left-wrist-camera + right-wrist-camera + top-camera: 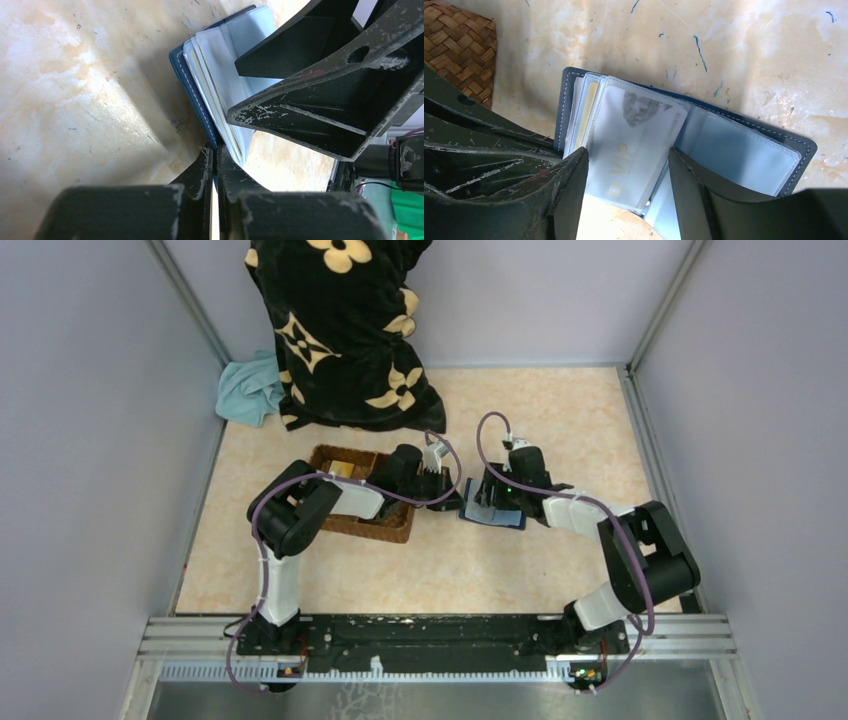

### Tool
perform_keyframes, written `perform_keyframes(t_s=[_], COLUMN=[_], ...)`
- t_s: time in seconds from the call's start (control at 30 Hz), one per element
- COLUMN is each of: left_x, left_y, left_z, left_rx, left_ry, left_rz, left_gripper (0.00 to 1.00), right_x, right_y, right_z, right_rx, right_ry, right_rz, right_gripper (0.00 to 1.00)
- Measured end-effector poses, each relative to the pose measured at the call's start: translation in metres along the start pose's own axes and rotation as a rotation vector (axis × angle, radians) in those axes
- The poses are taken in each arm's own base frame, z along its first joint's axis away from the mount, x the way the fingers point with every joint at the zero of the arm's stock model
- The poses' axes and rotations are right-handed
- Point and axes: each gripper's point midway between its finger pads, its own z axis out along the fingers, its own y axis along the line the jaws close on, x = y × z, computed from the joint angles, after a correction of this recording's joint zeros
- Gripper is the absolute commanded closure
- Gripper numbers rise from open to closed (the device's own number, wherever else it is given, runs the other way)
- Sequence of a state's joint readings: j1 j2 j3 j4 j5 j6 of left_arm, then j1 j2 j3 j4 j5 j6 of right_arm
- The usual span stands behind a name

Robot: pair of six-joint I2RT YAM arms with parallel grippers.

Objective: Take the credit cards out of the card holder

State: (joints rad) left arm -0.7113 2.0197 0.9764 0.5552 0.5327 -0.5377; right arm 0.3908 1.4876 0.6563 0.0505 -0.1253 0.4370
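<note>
While the card holder (744,147) lies open beside the wicker basket (459,45), log 2 items: right gripper (626,195), jaws apart astride the VIP card (634,140); left gripper (215,155), jaws together at the cover's edge. You risk lifting the holder if the card sticks

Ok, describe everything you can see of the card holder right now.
The card holder lies open and flat on the table, right of the basket. Navy cover, pale stitching, clear sleeves fanned out; the top one shows a pale card marked VIP, a yellowish card behind. The right end effector straddles that sleeve; the left end effector touches the holder's edge.
</note>
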Motion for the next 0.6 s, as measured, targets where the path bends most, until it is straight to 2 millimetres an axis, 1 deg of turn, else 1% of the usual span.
perform_keyframes(t_s=[0.27, 0.4, 0.43, 0.47, 0.53, 0.6], left_x=[0.000, 0.000, 0.000, 0.000, 0.000, 0.000], left_y=[0.000, 0.000, 0.000, 0.000, 0.000, 0.000], left_z=[0.000, 0.000, 0.000, 0.000, 0.000, 0.000], left_rx=[-0.001, 0.000, 0.000, 0.000, 0.001, 0.001], left_ry=[-0.001, -0.001, -0.002, -0.003, -0.004, -0.004], left_rz=[0.000, 0.000, 0.001, 0.001, 0.002, 0.002], left_gripper=[0.95, 0.95, 0.95, 0.95, 0.95, 0.95], right_x=[-0.001, 0.002, 0.002, 0.002, 0.001, 0.000], right_y=[-0.008, -0.014, -0.014, -0.014, -0.013, -0.010], right_z=[-0.003, -0.005, -0.006, -0.006, -0.006, -0.008], right_rx=[0.047, 0.077, 0.080, 0.080, 0.075, 0.061], right_ry=[-0.005, 0.001, 0.001, 0.002, 0.000, -0.002], right_rz=[0.002, 0.003, 0.003, 0.002, 0.002, 0.002], right_gripper=[0.54, 0.55, 0.54, 0.51, 0.40, 0.35])
